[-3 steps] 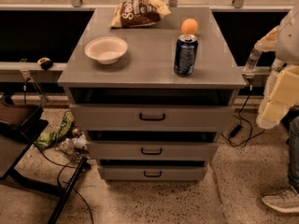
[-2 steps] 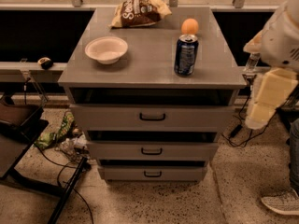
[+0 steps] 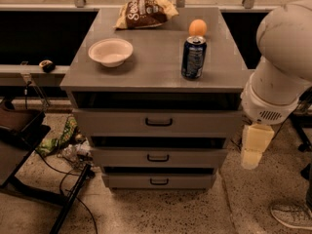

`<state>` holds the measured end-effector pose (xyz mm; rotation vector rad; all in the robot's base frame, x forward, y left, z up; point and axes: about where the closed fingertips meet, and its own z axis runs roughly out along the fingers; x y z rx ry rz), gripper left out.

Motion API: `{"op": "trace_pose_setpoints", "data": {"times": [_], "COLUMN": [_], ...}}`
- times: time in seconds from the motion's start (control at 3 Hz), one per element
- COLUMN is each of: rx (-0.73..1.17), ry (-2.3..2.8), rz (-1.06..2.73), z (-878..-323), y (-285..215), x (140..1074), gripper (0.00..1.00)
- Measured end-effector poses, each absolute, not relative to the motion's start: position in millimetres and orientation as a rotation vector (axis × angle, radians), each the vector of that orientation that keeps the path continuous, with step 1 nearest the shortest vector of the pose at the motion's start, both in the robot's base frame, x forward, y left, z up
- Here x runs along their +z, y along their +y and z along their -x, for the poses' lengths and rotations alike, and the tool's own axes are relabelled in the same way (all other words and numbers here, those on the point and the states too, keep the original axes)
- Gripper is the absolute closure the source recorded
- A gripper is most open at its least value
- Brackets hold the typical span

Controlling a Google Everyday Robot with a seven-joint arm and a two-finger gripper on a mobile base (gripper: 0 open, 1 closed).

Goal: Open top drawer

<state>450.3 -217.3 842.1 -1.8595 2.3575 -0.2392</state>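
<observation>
The grey cabinet [image 3: 156,77] has three drawers. The top drawer [image 3: 117,123] is the widest, with a flat grey front and a black bar handle [image 3: 158,122] at its middle. Its front stands closed under the dark gap below the cabinet top. My white arm [image 3: 280,67] fills the right edge of the camera view. My gripper [image 3: 254,146] hangs as a cream block below the arm, to the right of the cabinet at the height of the middle drawer. It is apart from the handle and touches no drawer.
On the cabinet top stand a white bowl [image 3: 111,51], a blue soda can [image 3: 193,57], an orange [image 3: 197,27] and a brown chip bag [image 3: 144,11]. Cables and litter [image 3: 63,140] lie on the floor at the left. A shoe [image 3: 292,214] shows at the bottom right.
My arm has swung in from the right edge toward the cabinet and looms larger. The gripper has come lower and nearer the drawers. The drawers have not moved.
</observation>
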Motion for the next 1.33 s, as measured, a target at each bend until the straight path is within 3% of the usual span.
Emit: {"op": "trace_pose_setpoints", "data": {"times": [0.67, 1.33], "rx": [-0.193, -0.049], "ry": [2.31, 2.226], "rz": [1.878, 1.911], "z": [-460, -509], "y": [-206, -166], "x": [827, 757], "gripper": [0.0, 0.0]}}
